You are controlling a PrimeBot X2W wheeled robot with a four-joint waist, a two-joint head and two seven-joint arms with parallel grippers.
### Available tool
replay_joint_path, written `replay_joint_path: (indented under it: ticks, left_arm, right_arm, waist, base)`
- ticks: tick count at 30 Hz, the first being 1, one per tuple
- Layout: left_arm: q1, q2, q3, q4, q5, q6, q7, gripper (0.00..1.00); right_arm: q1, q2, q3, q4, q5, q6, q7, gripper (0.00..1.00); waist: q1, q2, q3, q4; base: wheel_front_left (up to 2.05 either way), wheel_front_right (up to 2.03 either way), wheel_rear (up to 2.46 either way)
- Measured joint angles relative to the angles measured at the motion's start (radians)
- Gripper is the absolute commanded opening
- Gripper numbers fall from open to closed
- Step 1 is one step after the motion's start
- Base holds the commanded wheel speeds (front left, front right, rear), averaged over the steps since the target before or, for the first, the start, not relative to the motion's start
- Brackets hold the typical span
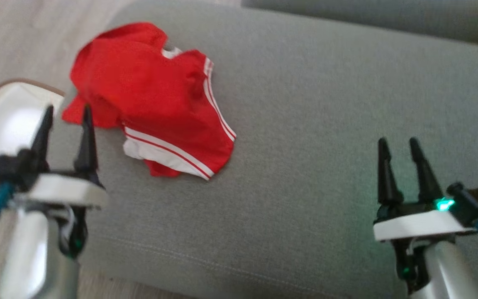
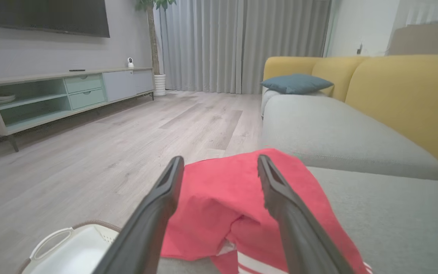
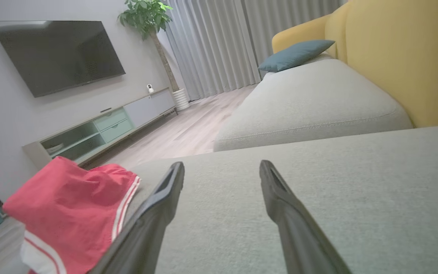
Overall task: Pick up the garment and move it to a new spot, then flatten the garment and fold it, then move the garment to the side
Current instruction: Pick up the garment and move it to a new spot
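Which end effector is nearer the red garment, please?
Left. The left end effector is at the edge of the red garment; the right end effector is far off over grey cushion.

Lighting was soft, even daylight, apparently coming through the curtains [image 2: 211, 45] at upper centre of the left wrist view. Shadows were faint. The head view was soft overall. The left end effector [image 1: 68, 110] at lower left was smeared with blur, and the white basket [image 1: 10, 120] behind it was blown out. A green glow spilled beside the right end effector [image 1: 398, 142]. The wrist views were sharper, with lines bowed toward the edges. The TV [image 3: 55, 53] carried a pale sheen.
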State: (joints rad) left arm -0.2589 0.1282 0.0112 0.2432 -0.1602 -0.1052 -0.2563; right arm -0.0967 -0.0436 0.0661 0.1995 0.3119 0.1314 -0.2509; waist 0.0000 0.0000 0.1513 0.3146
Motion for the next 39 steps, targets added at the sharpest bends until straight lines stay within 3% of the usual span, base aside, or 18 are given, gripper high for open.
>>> replay_joint_path:
  ticks: [5, 16, 24, 25, 26, 31, 39]
  left_arm:
    - [-0.163, 0.081, -0.063, 0.135, -0.010, -0.019, 0.037, 1.00]
    - [-0.515, 0.240, -0.326, 0.486, -0.161, -0.027, 0.305, 1.00]
    - [-0.603, 0.267, -0.463, 0.623, -0.282, -0.027, 0.353, 1.00]
    - [-0.611, 0.273, -0.475, 0.634, -0.295, -0.027, 0.352, 0.28]
    - [-0.616, 0.278, -0.485, 0.639, -0.307, -0.027, 0.348, 0.00]
    - [-0.633, 0.284, -0.521, 0.675, -0.354, -0.027, 0.281, 0.00]
    - [-0.679, 0.287, -0.522, 0.724, -0.363, -0.026, 0.084, 0.00]
  right_arm:
    - [-0.028, 0.000, -0.048, -0.032, -0.034, 0.000, 0.000, 1.00]
    - [-0.092, -0.001, -0.066, -0.080, -0.057, 0.000, 0.000, 1.00]
    - [-0.098, -0.002, -0.044, -0.085, -0.057, 0.000, 0.000, 1.00]
    - [-0.098, -0.002, -0.043, -0.085, -0.057, 0.000, 0.000, 1.00]
    - [-0.098, -0.002, -0.042, -0.086, -0.057, 0.000, 0.000, 1.00]
    - [-0.098, -0.002, -0.040, -0.084, -0.049, 0.000, 0.000, 1.00]
    - [-0.098, -0.002, -0.038, -0.056, -0.029, 0.000, 0.000, 1.00]
  waist:
    - [0.0000, 0.0000, 0.073, -0.030]
    - [0.0001, 0.0000, 0.237, -0.101]
    - [0.0002, 0.0000, 0.295, -0.147]
    - [0.0001, 0.0000, 0.298, -0.150]
    - [0.0001, 0.0000, 0.300, -0.151]
    - [0.0001, 0.0000, 0.299, -0.151]
    - [0.0000, 0.0000, 0.244, -0.141]
  base:
    - [0.00, 0.00, 0.00]
    - [0.00, 0.00, 0.00]
    - [0.00, 0.00, 0.00]
    - [0.00, 0.00, 0.00]
    - [0.00, 0.00, 0.00]
    - [0.00, 0.00, 0.00]
    - [0.00, 0.00, 0.00]
